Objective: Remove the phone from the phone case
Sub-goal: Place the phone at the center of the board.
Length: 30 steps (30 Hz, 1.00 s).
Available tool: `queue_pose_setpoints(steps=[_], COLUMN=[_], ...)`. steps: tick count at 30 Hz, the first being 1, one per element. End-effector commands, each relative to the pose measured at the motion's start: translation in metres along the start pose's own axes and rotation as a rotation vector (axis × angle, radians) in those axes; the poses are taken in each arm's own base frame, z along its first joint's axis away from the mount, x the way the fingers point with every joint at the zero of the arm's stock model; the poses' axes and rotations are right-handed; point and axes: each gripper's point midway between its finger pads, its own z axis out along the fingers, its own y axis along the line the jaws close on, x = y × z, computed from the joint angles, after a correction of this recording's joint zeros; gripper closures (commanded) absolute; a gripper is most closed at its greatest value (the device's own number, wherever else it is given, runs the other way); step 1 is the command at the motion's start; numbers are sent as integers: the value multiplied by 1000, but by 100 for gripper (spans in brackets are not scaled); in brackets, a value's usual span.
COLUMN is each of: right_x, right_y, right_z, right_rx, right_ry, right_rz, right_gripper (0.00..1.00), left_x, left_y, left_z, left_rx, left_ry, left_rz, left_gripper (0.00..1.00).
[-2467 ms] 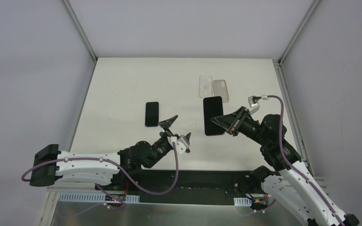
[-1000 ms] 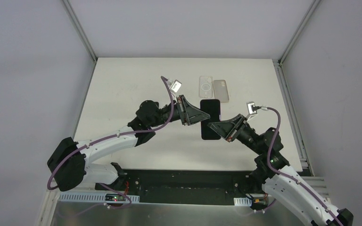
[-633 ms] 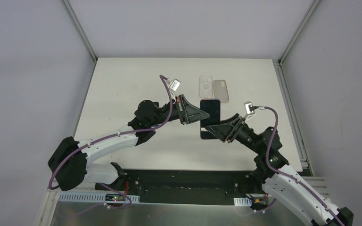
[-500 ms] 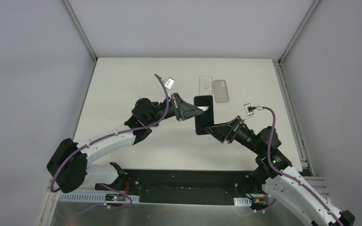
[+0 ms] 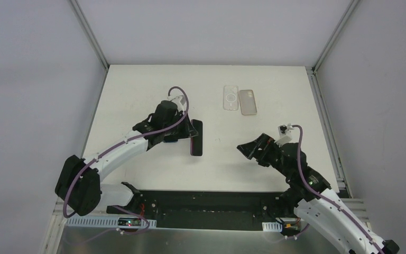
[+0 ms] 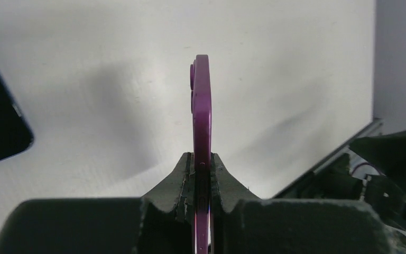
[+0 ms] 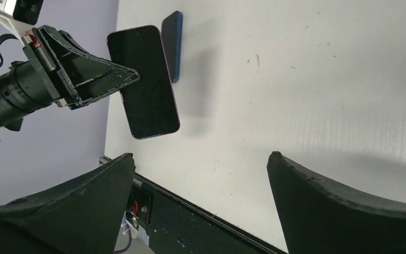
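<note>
A phone with a dark screen and purple rim (image 5: 196,138) hangs above the table, left of centre. My left gripper (image 5: 191,135) is shut on its side. In the left wrist view the phone (image 6: 201,106) stands edge-on between the jaws of the left gripper (image 6: 201,160). The right wrist view shows the phone (image 7: 145,82) screen-on, with no case showing on it. My right gripper (image 5: 247,150) is open and empty, well to the right of the phone; its fingers (image 7: 84,206) frame bare table. A clear phone case (image 5: 231,97) and a beige one (image 5: 248,101) lie flat at the back.
A second phone, blue-edged (image 7: 173,45), lies flat on the table beyond the held one; its dark corner (image 6: 0,132) shows at the left of the left wrist view. The black base rail (image 5: 211,203) runs along the near edge.
The right gripper opened, let go of the phone and is now lower down. The left gripper shut on the phone and carried it left and nearer, turning it edge-up.
</note>
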Motion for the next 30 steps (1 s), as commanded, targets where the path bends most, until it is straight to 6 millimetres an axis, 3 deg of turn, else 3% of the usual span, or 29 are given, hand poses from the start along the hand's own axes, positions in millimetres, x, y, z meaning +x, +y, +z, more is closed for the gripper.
queue_pose_setpoints(steps=[1,7,11,19,30], right_x=[-4,-1,-1,4,1], right_y=[-6,-7,-5,-2,-3], right_z=[2,6,6,5,5], right_rx=[55,56,47,22,23], right_ry=[-6,6,5,30,30], right_rz=[1,22,32,36,33], right_gripper=[0,0,0,0,0], left_x=[-4,-14,-21,-37,-46], left_y=[26,30,38,68,84], left_z=[8,46,62,74,91], left_rx=[-156,-169,-188,-237,-231], left_ry=[53,123,133,125,143], left_rz=[77,27,13,-60,-107], left_gripper=[100,100,100,100,100])
